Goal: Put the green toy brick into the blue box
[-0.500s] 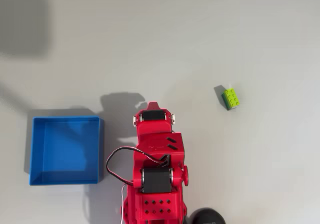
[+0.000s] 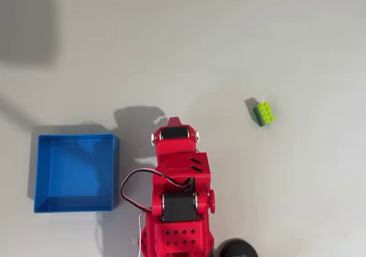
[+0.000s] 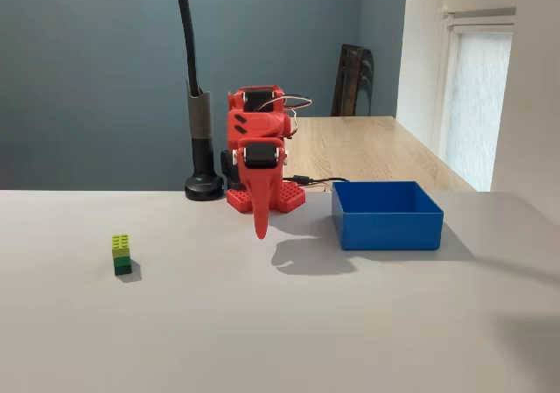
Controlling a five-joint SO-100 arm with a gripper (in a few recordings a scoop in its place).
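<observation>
The green toy brick (image 2: 263, 113) lies on the grey table, right of the red arm in the overhead view; it stands far to the left (image 3: 122, 254) in the fixed view. The blue box (image 2: 75, 172) sits left of the arm, empty, and appears at the right (image 3: 387, 214) in the fixed view. My gripper (image 3: 261, 229) hangs folded down in front of the arm's base, fingers pressed together with nothing between them. It is between the brick and the box, well apart from both. From overhead the gripper's tip (image 2: 175, 121) pokes out above the arm.
A black lamp stand (image 3: 203, 185) with a tall post stands beside the arm's base (image 3: 265, 197). A wooden table and a chair stand behind. Open grey tabletop surrounds the brick and the box.
</observation>
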